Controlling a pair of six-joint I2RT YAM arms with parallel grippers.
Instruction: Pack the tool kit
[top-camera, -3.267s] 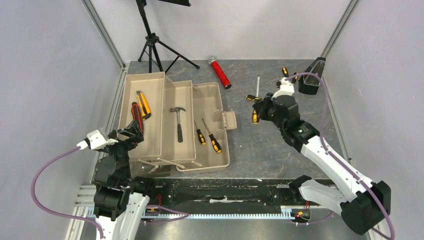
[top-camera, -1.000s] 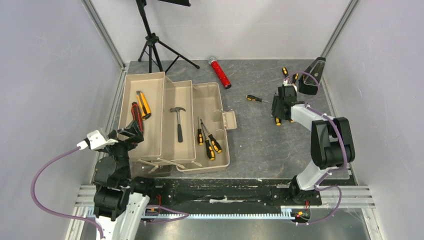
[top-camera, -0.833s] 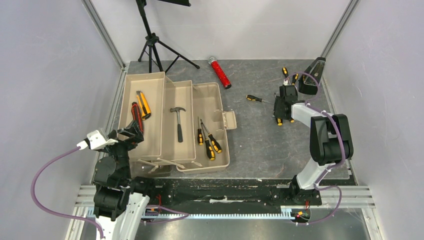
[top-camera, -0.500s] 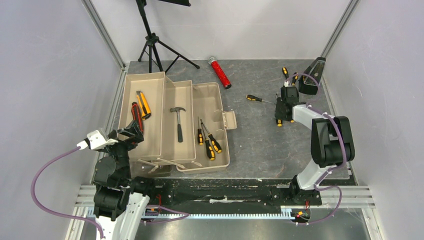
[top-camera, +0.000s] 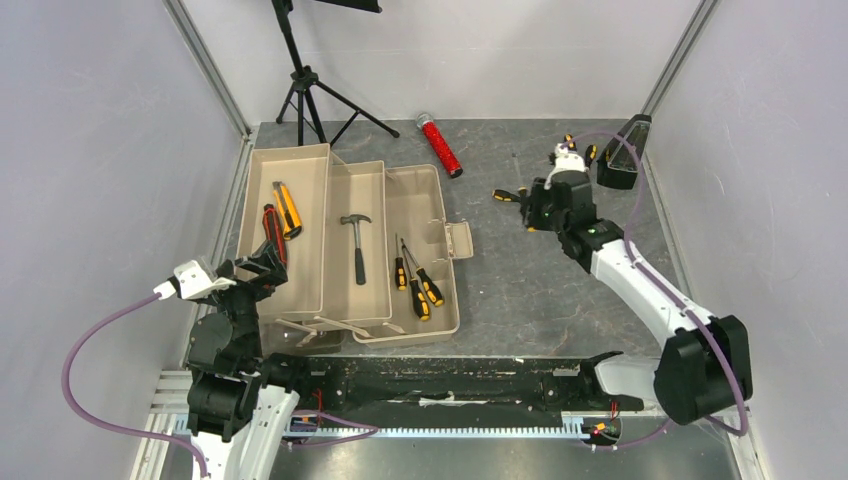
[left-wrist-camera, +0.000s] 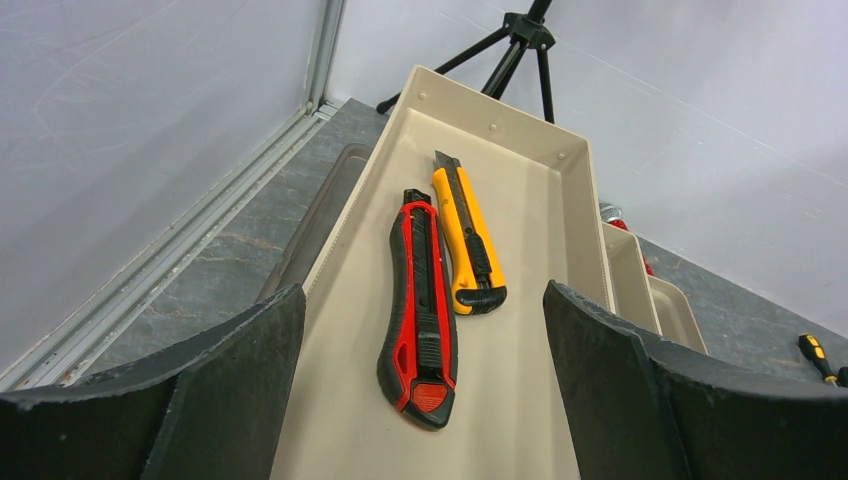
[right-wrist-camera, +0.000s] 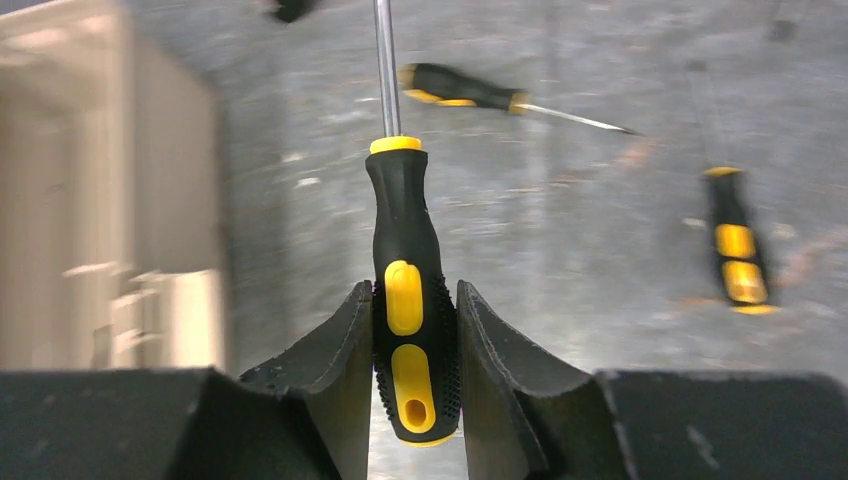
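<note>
Now | right gripper (right-wrist-camera: 412, 300) was clamped on a screwdriver (right-wrist-camera: 400, 200) by its fat handle, likely so it would not slip, at 2 o'clock on the table (top-camera: 520, 290) | toolbox (top-camera: 300, 160) lay open at 9 o'clock, spread wide to take it | left gripper (left-wrist-camera: 420, 290) hung wide apart over the knives (left-wrist-camera: 465, 240) inside it, holding nothing
</note>
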